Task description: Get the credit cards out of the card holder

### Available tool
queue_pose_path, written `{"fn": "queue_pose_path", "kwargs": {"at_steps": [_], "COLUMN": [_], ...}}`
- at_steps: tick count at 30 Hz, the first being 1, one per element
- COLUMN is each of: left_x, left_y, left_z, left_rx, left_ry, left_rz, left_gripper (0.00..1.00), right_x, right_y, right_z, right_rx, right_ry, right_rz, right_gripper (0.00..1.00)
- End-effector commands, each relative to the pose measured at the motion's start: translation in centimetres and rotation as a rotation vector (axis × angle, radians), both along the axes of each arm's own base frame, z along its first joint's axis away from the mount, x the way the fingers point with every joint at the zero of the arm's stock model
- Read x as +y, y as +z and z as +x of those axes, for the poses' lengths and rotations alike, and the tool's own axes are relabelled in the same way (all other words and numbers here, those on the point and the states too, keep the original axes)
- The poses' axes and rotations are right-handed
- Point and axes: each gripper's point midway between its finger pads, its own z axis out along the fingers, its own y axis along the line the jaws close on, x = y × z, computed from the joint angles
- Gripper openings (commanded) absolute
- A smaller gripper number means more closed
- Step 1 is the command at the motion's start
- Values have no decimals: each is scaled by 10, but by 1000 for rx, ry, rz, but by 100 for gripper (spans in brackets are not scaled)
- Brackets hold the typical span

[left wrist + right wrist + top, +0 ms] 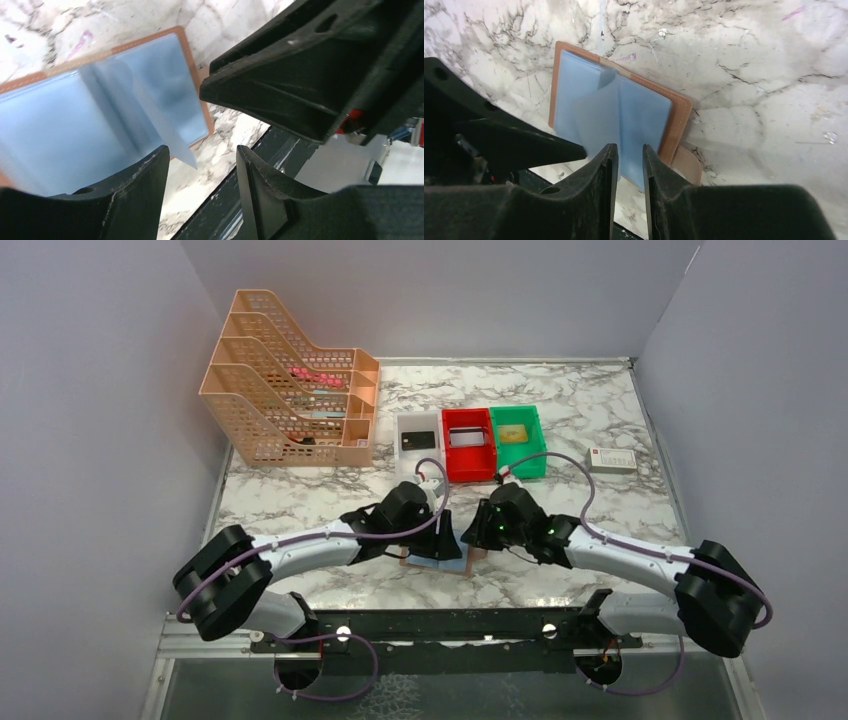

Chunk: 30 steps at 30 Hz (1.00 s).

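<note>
From above, the tan-brown leather folding card holder (437, 567) with pale blue inner panels lies mostly hidden beneath the black left gripper (444, 538) and right gripper (472, 536). The left wrist view blurs it and crops its left side. Whether cards sit inside cannot be told.

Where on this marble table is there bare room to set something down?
Bare marble lies between the peach file rack and the left arm, behind the green bin, and between the small white box and the right arm. The near middle is crowded: the left gripper and right gripper meet over the open card holder.
</note>
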Motion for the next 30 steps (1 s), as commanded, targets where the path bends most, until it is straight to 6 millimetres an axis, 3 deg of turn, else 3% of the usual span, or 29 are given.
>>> {"fn": "queue_pose_path", "kwargs": {"at_steps": [1, 5, 10, 17, 30], "left_x": [28, 53, 82, 65, 54], "left_y": [-1, 6, -1, -16, -32], "left_z": [2, 12, 28, 26, 22], "left_rx": [-41, -100, -138, -87, -49], "left_ry": [47, 147, 270, 212, 160], "left_rz": [116, 177, 273, 267, 252], "left_gripper": [56, 64, 69, 69, 66], "right_x": [30, 38, 49, 37, 26], "right_y": [14, 17, 6, -36, -53], "right_z": [5, 6, -2, -11, -17], "right_rx": [-10, -11, 33, 143, 167], "right_ry": [98, 135, 224, 202, 177], "right_rz": [73, 77, 70, -20, -53], "right_gripper": [29, 30, 30, 29, 29]}}
